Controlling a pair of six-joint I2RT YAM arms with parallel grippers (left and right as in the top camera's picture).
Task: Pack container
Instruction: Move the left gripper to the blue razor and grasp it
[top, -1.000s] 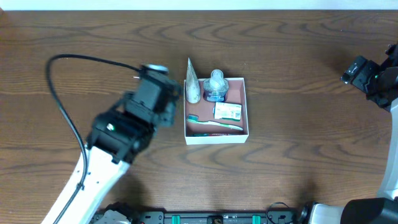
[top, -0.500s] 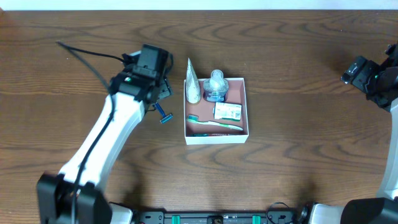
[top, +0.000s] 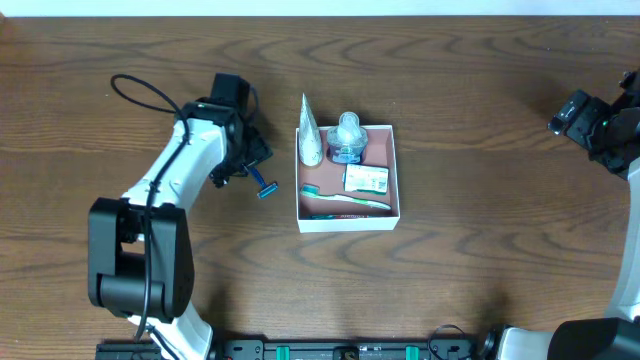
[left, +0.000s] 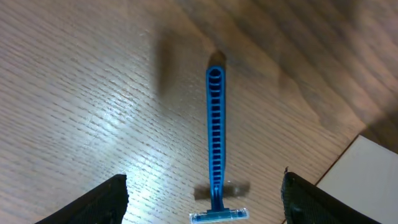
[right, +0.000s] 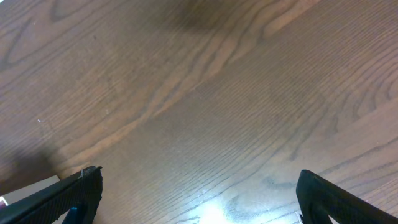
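I am holding my left end effector wide open and empty over the blue razor, fingers cropped at the edge, the container sitting near on the tabletop, its corner barely showing.

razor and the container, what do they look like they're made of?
Razor: moulded plastic by the look, with a blue ribbed handle, a dull sheen and a pale translucent head.
Container: thin white walls with crisp straight edges and a matte finish. Probably cardboard, though thin plastic can't be ruled out. The reddish-brown floor shows no glare.
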